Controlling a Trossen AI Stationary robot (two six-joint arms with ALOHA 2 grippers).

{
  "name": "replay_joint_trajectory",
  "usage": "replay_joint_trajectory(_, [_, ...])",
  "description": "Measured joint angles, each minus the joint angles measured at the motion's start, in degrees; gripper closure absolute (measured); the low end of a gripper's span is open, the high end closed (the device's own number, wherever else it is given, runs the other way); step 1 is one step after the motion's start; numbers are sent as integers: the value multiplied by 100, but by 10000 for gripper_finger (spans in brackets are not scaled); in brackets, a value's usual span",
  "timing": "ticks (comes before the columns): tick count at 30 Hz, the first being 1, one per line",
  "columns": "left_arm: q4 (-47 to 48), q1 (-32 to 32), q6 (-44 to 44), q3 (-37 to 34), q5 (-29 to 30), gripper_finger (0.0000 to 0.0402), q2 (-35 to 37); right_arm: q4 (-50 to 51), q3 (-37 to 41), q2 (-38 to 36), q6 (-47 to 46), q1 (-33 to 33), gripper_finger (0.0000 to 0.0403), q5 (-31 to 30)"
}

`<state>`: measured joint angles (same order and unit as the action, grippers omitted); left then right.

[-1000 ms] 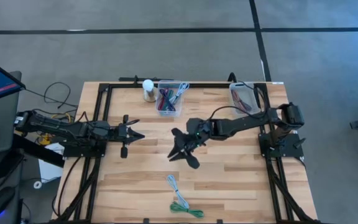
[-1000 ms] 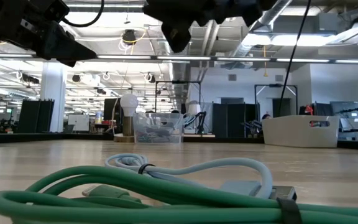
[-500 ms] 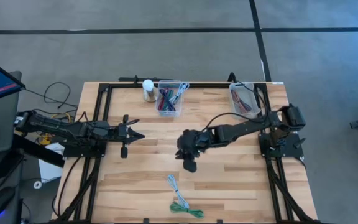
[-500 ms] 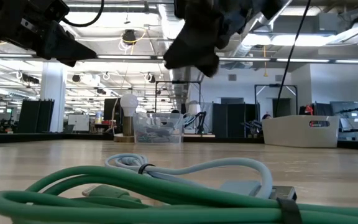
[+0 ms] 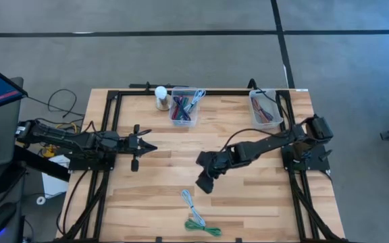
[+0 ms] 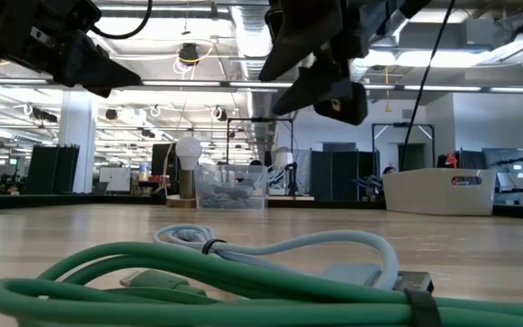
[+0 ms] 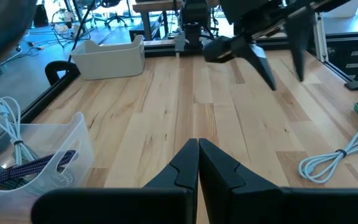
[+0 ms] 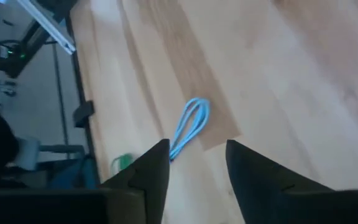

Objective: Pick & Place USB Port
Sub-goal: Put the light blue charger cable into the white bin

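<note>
Two coiled USB cables lie on the wooden table near its front edge: a light blue-white one (image 5: 188, 198) (image 8: 191, 128) and a green one (image 5: 202, 228) (image 6: 189, 283) nearer the edge. My right gripper (image 5: 205, 182) (image 8: 194, 163) hangs open above the table, tilted downward, just to the far right of the light cable and touching nothing. In the low view it (image 6: 313, 89) is high above the cables. My left gripper (image 5: 148, 145) (image 7: 198, 163) waits shut and level over the table's left half.
A clear bin (image 5: 184, 108) of coloured cables and a small white bulb-like object (image 5: 161, 97) stand at the far edge. A white bin (image 5: 264, 108) stands at the far right. Black frame rails (image 5: 111, 135) run along the table's sides.
My right gripper has moved toward the table's near edge and somewhat down, coming closer to the light cable. It has rolled about its own axis and tipped downward, and its fingers have opened wider. The cables have not moved.
</note>
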<state>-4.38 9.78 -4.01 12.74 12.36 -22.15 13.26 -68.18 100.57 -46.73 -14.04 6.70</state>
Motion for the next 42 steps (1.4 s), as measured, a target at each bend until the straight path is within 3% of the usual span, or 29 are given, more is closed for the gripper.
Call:
replay_joint_trajectory(6, [-12, 0, 0, 0, 0, 389, 2, -401, 0, 0, -580, -267, 236, -110])
replay_joint_trajectory(17, [-84, 0, 0, 0, 0, 389, 1, -899, 0, 0, -1456, -959, 282, -946])
replay_joint_trajectory(24, [-127, 0, 0, 2, 0, 389, 2, -1024, -660, 150, -1142, -1361, 289, -1402])
replay_joint_trajectory(28, [-193, 0, 0, 2, 0, 389, 2, -61, -1873, 862, -723, -1419, 290, -1412])
replay_joint_trajectory(35, [-221, 0, 2, 2, -9, 389, 1, 3046, -4273, 2500, -567, -1251, 290, -1158])
replay_joint_trajectory(42, [-219, 0, 2, 2, -9, 389, -2, 4144, -5455, 3519, -452, -1099, 290, -927])
